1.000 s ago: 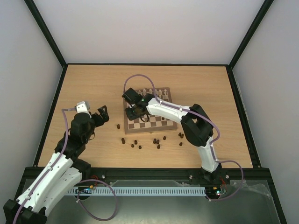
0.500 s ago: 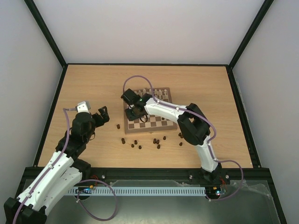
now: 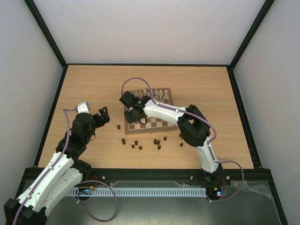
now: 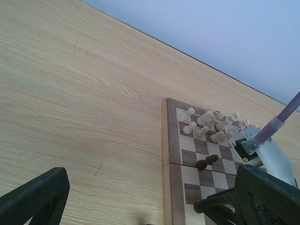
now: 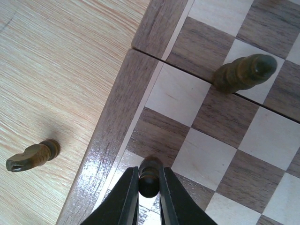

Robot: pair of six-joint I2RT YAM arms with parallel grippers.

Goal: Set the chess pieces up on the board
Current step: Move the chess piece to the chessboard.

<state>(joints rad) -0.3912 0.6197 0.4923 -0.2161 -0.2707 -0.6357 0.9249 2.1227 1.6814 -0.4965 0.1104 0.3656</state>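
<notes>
dark piece (image 5: 149,180) just inside board (image 5: 112,136) border

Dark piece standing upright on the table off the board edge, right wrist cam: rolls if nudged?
The upright dark piece has a round base, so a nudge would probably slide it or tip it over, not roll it. It looks like rigid wood and tiny, so likely light enough to skid on the smooth table.

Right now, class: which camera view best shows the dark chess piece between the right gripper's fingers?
The right wrist view: the dark piece sits close up, pinched by the right gripper over the board edge. From the top external view the gripper hides it; the left wrist view does not show it clearly.
</notes>
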